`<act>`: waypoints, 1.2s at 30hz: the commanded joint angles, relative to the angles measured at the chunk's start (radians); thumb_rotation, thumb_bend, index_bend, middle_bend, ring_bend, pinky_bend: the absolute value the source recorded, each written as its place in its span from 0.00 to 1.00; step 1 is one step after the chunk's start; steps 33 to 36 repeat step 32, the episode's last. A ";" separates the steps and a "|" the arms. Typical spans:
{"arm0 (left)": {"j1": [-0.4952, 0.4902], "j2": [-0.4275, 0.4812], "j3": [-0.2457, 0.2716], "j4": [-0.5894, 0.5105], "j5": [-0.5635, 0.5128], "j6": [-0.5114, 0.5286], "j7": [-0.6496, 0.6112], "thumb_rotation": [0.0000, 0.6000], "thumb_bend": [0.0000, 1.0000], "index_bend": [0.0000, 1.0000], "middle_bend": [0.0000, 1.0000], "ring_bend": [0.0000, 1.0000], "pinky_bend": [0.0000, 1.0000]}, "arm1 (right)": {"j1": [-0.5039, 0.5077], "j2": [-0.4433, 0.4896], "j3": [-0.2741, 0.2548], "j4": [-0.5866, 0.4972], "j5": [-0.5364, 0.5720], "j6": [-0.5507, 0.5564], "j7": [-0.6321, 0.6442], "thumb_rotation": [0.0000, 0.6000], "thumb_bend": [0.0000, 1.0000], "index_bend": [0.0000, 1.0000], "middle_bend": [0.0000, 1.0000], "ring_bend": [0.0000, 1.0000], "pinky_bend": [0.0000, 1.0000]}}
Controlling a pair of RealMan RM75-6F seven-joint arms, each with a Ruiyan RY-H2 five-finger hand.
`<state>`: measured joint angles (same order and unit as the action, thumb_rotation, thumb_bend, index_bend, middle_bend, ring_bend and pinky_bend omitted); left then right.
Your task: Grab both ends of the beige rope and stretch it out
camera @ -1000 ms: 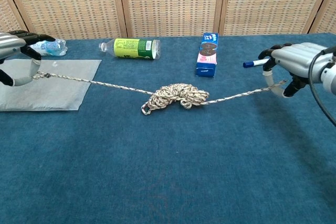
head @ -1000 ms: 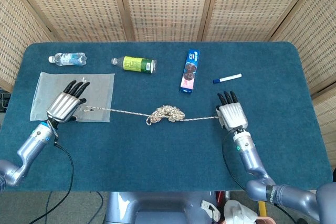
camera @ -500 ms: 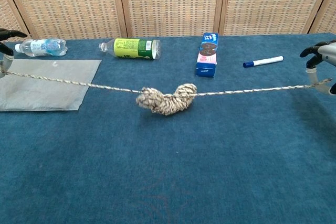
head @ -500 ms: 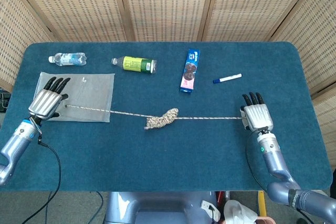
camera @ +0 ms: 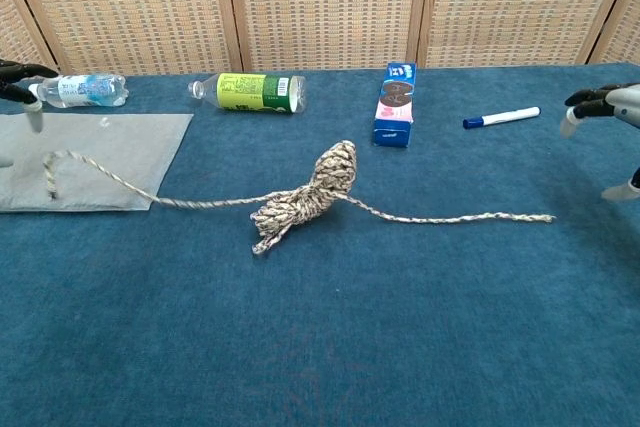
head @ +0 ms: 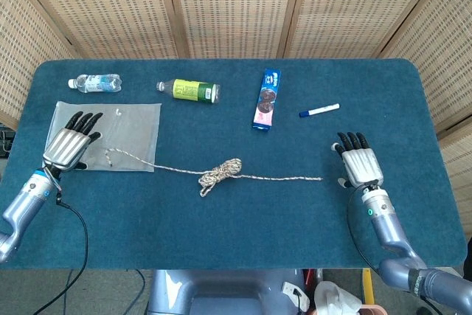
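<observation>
A: A dark blue felt-covered table (head: 221, 234) is seen filling the frame, with woven cane screen panels (head: 236, 5) behind it. Across the middle a beige braided rope (head: 219, 171) is laid, a knotted bundle bunched at its centre.

B: And the rope is not held. The left hand (head: 68, 147) is seen at the left edge with fingers spread, nothing pinched; one rope end is curled on the translucent grey plastic sheet (head: 140, 119) just beside it. The right hand (head: 359, 161) is at centre right, fingers extended and apart, and the other rope end lies slack on the felt near it, not touching.

A: So how far along can the task be judged?

B: Looks finished. The strands are laid out to both sides, but the bundle in the middle is not undone and both ends lie loose. Both ends have already been gripped and drawn apart, and the lump is pulled tight.

A: Now the smaller items along the top of the frame.

B: A blue and pink biscuit packet (head: 267, 99) is lying upper centre; printing is visible but cannot be read. A plastic bottle with a yellow-green label (head: 190, 91) is on its side to the left of it, text too small to read. A small clear water bottle (head: 94, 82) is at upper left, its label likewise unreadable. A blue-capped white marker pen (head: 318, 111) lies upper right.
</observation>
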<state>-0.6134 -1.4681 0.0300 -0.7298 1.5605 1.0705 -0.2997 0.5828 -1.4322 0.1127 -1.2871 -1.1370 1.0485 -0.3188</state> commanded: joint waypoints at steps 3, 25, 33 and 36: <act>0.022 0.042 -0.020 -0.052 -0.011 0.056 -0.056 1.00 0.00 0.00 0.00 0.00 0.00 | -0.031 0.043 0.004 -0.056 -0.066 0.058 0.060 1.00 0.00 0.00 0.00 0.00 0.00; 0.402 0.273 -0.035 -0.818 -0.160 0.454 0.245 1.00 0.00 0.00 0.00 0.00 0.00 | -0.366 0.158 -0.135 -0.123 -0.395 0.541 0.263 1.00 0.00 0.00 0.00 0.00 0.00; 0.435 0.282 -0.012 -0.846 -0.118 0.466 0.290 1.00 0.00 0.00 0.00 0.00 0.00 | -0.417 0.170 -0.137 -0.133 -0.417 0.589 0.213 1.00 0.00 0.00 0.00 0.00 0.00; 0.435 0.282 -0.012 -0.846 -0.118 0.466 0.290 1.00 0.00 0.00 0.00 0.00 0.00 | -0.417 0.170 -0.137 -0.133 -0.417 0.589 0.213 1.00 0.00 0.00 0.00 0.00 0.00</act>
